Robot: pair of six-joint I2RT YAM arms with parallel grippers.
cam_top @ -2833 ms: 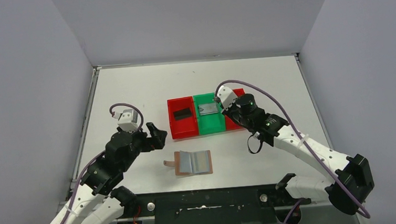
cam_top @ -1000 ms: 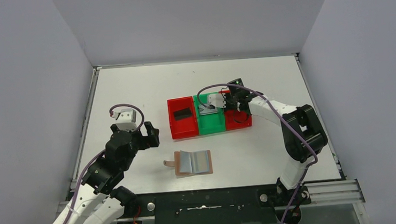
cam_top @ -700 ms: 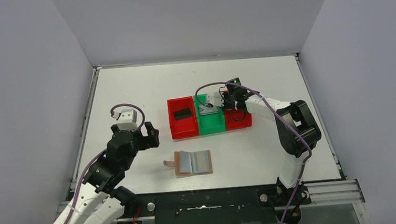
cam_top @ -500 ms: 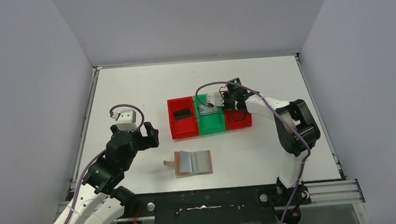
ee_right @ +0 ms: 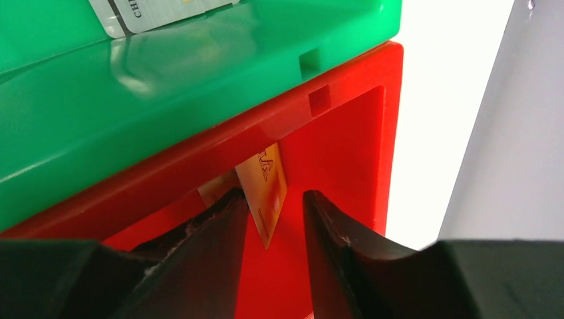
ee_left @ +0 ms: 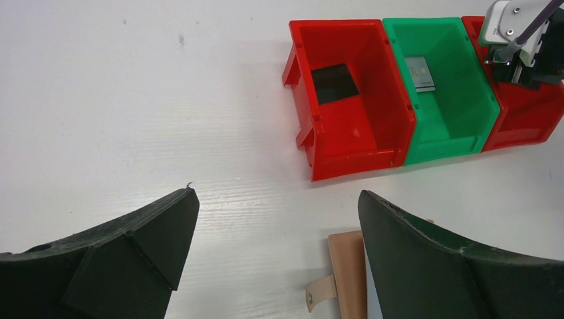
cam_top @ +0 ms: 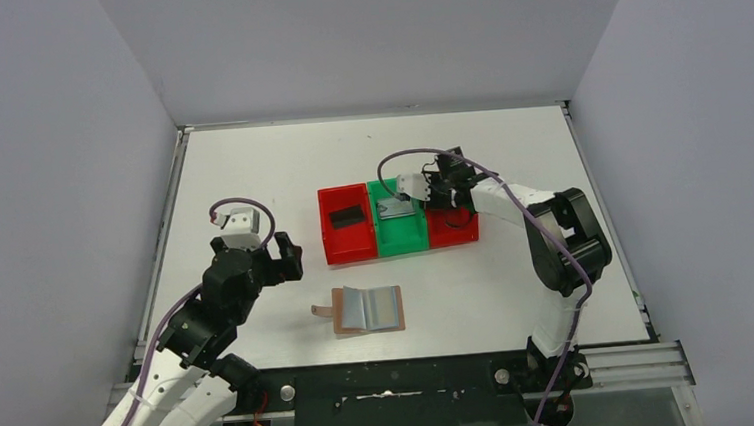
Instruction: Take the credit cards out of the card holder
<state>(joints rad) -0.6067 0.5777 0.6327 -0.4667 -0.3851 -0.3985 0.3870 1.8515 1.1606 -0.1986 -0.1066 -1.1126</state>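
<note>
The tan card holder [cam_top: 368,310] lies open on the table near the front, its strap tab to the left; its edge [ee_left: 346,269] shows in the left wrist view. A black card [cam_top: 349,215] lies in the left red bin, a silver-grey card [cam_top: 395,209] in the green bin. My right gripper [cam_top: 445,200] reaches down into the right red bin. Its jaws [ee_right: 274,194] stand parted around a gold card [ee_right: 266,193], which leans against the left finger and the bin wall. My left gripper [cam_top: 291,254] hovers wide open left of the bins, holding nothing.
Three bins stand in a row mid-table: left red bin [cam_top: 340,246], green bin [cam_top: 402,233], right red bin [cam_top: 454,230]. The right arm's purple cable loops over the green bin. Grey walls enclose the table on three sides.
The right gripper's jaws have parted inside the right red bin, freeing the gold card they had pinched. The wrist has shifted slightly right. The left arm has not moved.
</note>
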